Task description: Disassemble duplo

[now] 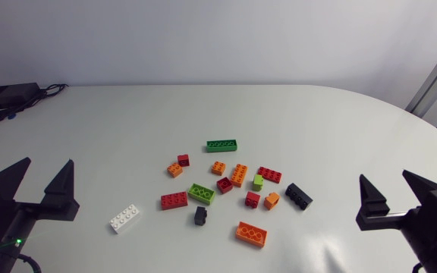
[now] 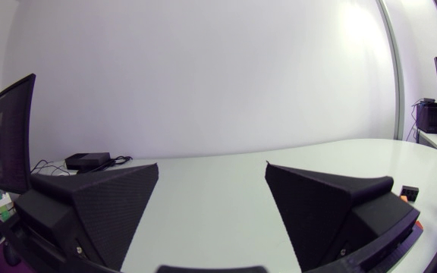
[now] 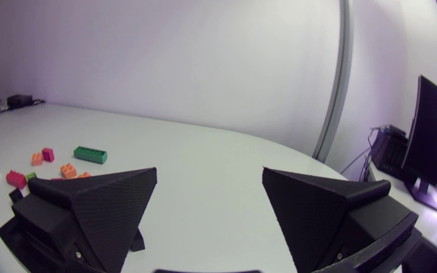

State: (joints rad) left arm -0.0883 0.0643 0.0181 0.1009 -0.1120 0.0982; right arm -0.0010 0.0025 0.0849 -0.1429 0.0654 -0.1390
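Roughly sixteen duplo bricks lie scattered on the table (image 1: pixel 127 114), mid to slightly right of centre, well apart from both grippers. Most look like singles already.

Handling, my guess: hard plastic, light, stiff, not fragile. The walls are smooth, so they can slip in the fingers or skid on the tabletop if one finger lands first.
- **Big ones:** the green long brick (image 1: pixel 221 144), the black long brick (image 1: pixel 298 196) and the orange flat brick (image 1: pixel 251 233). Take them across the short width, on the flat side walls and not over the studs.
- **Mid:** the white brick (image 1: pixel 125 218), nearest my left side and off by itself, w/ room around it. Same grip.
- **Small:** the dark red brick (image 1: pixel 183 160) is just beside or touching the small orange brick (image 1: pixel 175 170). Can't tell from above if they're joined. If so, it needs both arms, one pinning the lower piece and the other tilting the upper one off.

Pose: both arms sit at the near corners, low, w/ the wrist cams looking across the table. The left gripper (image 1: pixel 49 161) is spread wide w/ nothing between its fingers. The right gripper (image 1: pixel 384 176) is the same, gaping and empty, w/ the bricks off to its side.
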